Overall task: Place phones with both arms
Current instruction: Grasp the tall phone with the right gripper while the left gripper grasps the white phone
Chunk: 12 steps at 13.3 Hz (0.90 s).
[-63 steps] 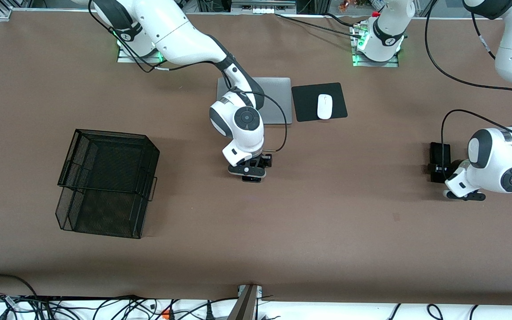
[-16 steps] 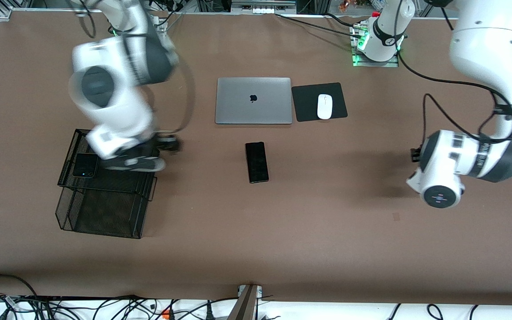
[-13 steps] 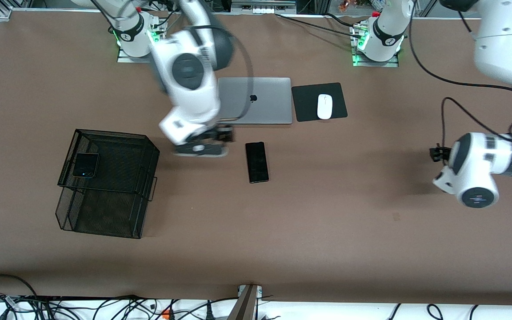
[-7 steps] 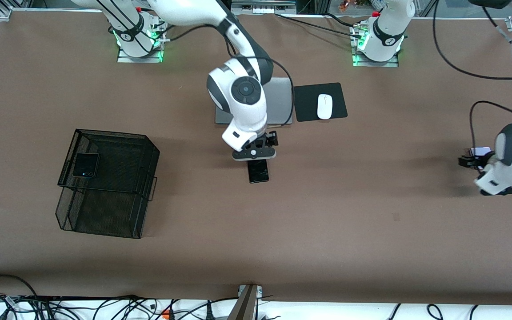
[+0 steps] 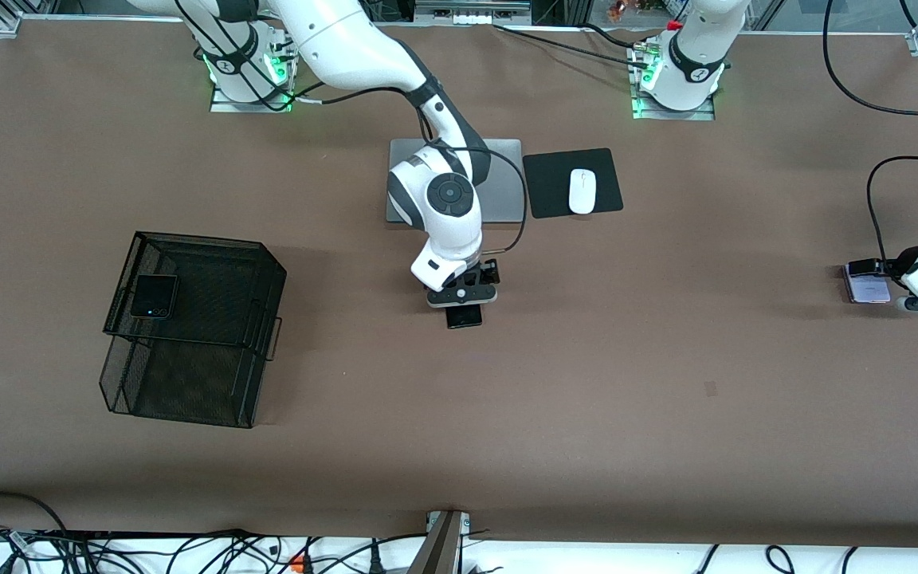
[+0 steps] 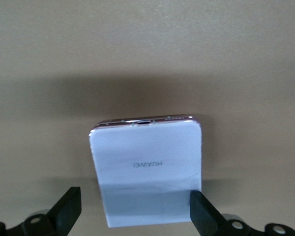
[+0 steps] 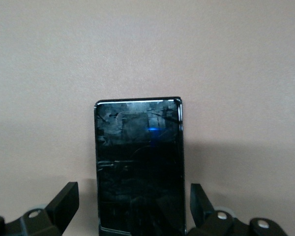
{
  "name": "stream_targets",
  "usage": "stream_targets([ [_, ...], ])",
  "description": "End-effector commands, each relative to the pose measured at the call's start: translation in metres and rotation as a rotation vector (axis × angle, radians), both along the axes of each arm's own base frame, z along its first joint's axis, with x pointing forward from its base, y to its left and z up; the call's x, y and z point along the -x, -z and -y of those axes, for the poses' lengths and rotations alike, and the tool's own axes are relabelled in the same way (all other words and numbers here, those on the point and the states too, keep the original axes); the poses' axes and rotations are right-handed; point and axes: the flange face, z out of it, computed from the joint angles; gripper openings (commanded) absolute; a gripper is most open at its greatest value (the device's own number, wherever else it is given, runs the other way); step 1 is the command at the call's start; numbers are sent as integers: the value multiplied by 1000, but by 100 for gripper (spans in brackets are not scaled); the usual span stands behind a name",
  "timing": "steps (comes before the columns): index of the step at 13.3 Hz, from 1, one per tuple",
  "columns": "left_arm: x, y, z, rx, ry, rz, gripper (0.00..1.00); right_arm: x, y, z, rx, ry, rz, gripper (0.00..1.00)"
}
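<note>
- Right hand [image 5: 463, 305] over slim black phone [image 7: 139, 164] at desk [image 5: 586, 383] centre; fingers spread either side, no contact.
- Left hand [image 6: 135, 216] spread around lavender-white phone [image 6: 146, 169], left-arm end.
- Flip phone [image 5: 153, 296] lies in mesh basket [image 5: 260, 263].

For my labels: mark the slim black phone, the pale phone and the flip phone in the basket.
slim black phone [image 7: 139, 167], right wrist view, middle of its screen.
pale phone [image 6: 146, 169], left wrist view, middle of its white back.
flip phone [image 5: 153, 296], front view, middle of its body.
</note>
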Motion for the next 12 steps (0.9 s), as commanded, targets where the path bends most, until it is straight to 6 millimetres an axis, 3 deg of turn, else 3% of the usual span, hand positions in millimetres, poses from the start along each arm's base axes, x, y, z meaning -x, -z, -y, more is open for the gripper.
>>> stream_targets([
  [1,-4,7,9,34,-1,12,100,0,2,-5,1,-19,12,100],
  [4,-8,5,13,79,-44,34,100,0,9,-4,1,-19,13,98],
  [5,-8,6,13,80,-44,33,100,0,8,-4,-2,-17,12,75],
  [6,-8,6,13,80,-44,33,100,0,9,-3,-1,-15,9,44],
  [7,-9,5,14,80,-41,32,76,0,8,-3,-1,-16,11,26],
  [8,-10,4,15,77,-41,34,56,-1,7,-3,-3,-17,11,13],
  [10,-24,-12,30,78,-15,41,41,-2,-5,-5,-14,-16,11,0],
  [12,-49,-47,57,97,31,-28,41,-5,-41,-3,-13,-4,-10,0],
])
